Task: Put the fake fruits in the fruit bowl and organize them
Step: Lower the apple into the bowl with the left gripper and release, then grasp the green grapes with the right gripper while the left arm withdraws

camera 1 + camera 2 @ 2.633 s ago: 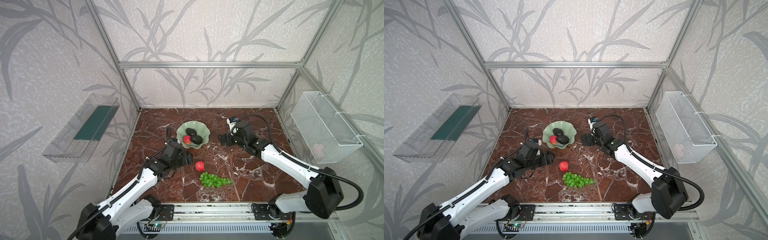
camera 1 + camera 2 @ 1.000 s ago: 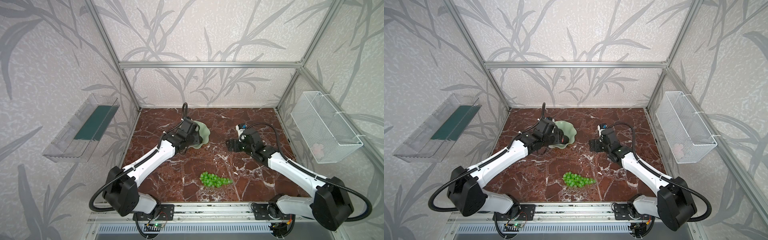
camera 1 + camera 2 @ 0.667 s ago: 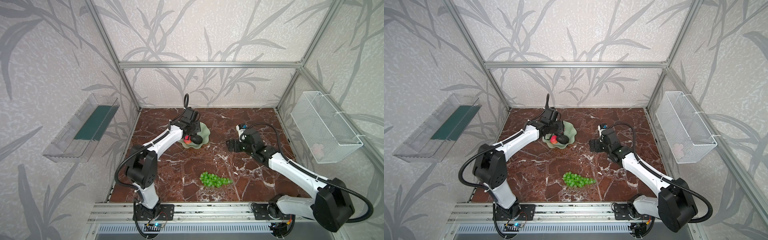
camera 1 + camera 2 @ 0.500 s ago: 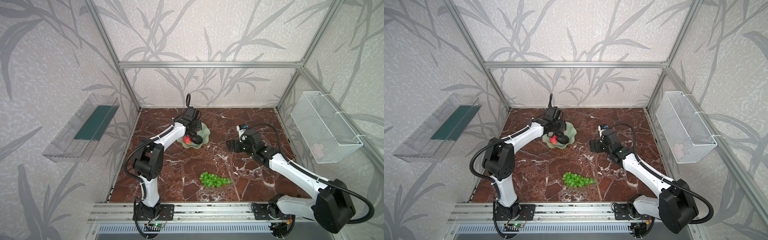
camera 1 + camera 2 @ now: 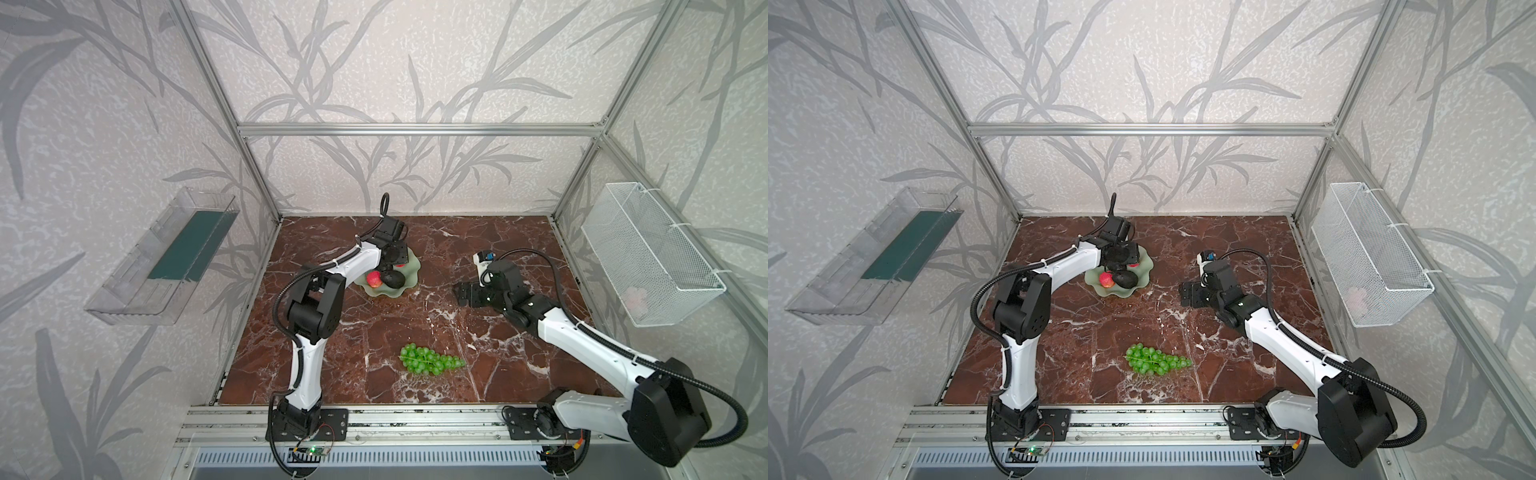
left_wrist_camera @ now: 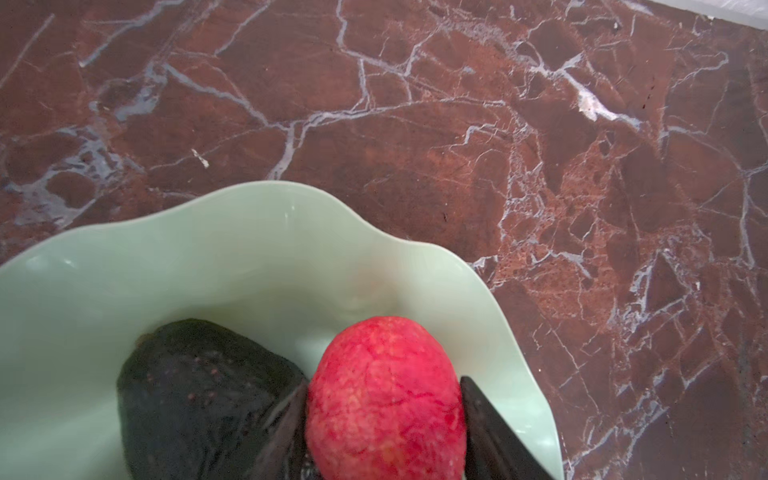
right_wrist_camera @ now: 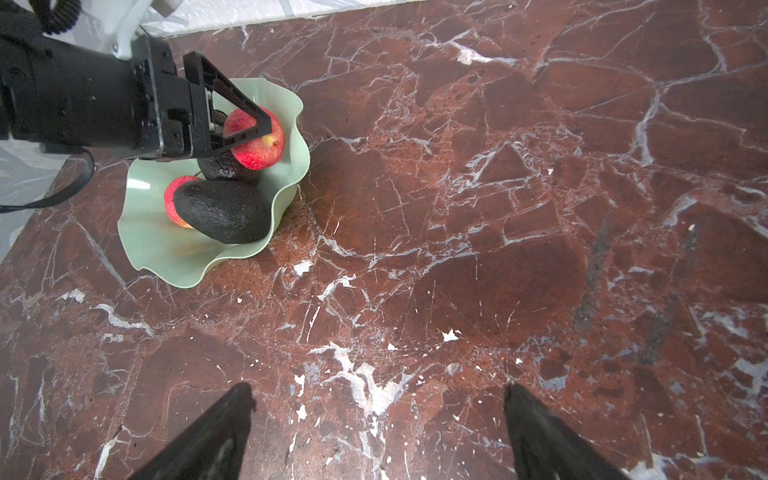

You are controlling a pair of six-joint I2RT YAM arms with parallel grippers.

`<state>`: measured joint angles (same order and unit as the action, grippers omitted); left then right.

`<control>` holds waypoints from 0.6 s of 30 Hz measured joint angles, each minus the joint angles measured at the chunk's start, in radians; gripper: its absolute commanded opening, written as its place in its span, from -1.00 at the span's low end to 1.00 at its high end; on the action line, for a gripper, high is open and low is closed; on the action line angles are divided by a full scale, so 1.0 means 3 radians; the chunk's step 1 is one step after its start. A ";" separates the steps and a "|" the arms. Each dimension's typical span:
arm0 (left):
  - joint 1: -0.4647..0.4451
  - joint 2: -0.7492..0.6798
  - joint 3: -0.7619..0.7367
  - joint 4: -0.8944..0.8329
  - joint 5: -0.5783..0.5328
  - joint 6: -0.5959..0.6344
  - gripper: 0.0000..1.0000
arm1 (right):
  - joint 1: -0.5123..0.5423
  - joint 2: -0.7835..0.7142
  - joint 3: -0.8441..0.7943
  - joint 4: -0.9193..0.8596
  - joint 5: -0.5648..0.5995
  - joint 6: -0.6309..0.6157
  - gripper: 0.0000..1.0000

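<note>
I'm releasing a peach over the bowl
Left tool (image 6: 384, 382) releases peach (image 7: 262, 145) above bowl (image 7: 166, 257); right tool (image 7: 379, 388) gapes at its 3 o'clock, grapes (image 5: 430, 360) on tabletop (image 5: 415, 328) at 5 o'clock

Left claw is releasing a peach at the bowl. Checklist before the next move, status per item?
1. Release: left claw opening around the peach, one finger on each side: ok.
2. Position: this peach inside the rim of the bowl: ok.
3. This peach resting on the bowl floor: cannot tell.
4. Room beside it: avocado sits right against the claw side; contact: cannot tell.
5. Right claw open, empty, apart from the bowl: ok.
6. All fruit in: grapes lie on the table: not ok.
</note>
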<state>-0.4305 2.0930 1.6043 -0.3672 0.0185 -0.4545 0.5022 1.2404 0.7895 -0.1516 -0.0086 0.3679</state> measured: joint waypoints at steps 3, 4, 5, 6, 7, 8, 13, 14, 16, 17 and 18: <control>0.0003 0.0005 0.0005 -0.0010 0.0005 -0.0004 0.44 | 0.0000 0.0000 0.0000 0.0000 -0.0003 0.0003 0.88; 0.0003 0.0005 0.0013 -0.0015 0.0006 -0.0001 0.49 | 0.0000 0.0000 0.0000 -0.0003 -0.0004 0.0003 0.87; 0.0004 0.0005 0.0019 -0.0015 0.0009 -0.0005 0.52 | 0.0000 0.0000 0.0000 -0.0006 -0.0004 0.0003 0.88; 0.0006 0.0005 0.0024 -0.0017 0.0011 -0.0005 0.55 | 0.0000 0.0000 0.0000 -0.0010 -0.0004 0.0003 0.88; 0.0011 0.0004 0.0034 -0.0020 0.0022 -0.0011 0.57 | 0.0000 0.0000 0.0000 -0.0014 -0.0006 0.0001 0.88; 0.0015 0.0003 0.0037 -0.0017 0.0028 -0.0017 0.58 | 0.0000 0.0000 0.0000 -0.0017 -0.0013 -0.0001 0.88; 0.0039 -0.0113 0.0027 -0.0022 0.0051 -0.0041 0.62 | 0.0000 0.0000 0.0000 -0.0074 -0.0192 -0.0086 0.88; 0.0046 -0.0182 -0.0003 -0.0001 0.0051 -0.0045 0.63 | 0.0006 0.0000 -0.0001 -0.0089 -0.0249 -0.0116 0.88; 0.0065 -0.0444 -0.0153 0.0048 0.0038 -0.0056 0.67 | 0.0065 -0.0001 -0.0032 -0.0092 -0.0367 -0.0200 0.87; 0.0075 -0.0595 -0.0249 0.0088 0.0024 -0.0057 0.69 | 0.0111 -0.0004 -0.0064 -0.0090 -0.0411 -0.0242 0.88; 0.0092 -0.0786 -0.0373 0.0142 0.0008 -0.0057 0.72 | 0.0198 -0.0013 -0.0113 -0.0080 -0.0450 -0.0295 0.88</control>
<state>-0.4030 1.8572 1.4925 -0.3244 0.0208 -0.4717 0.5617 1.2366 0.7555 -0.1757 -0.1436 0.2794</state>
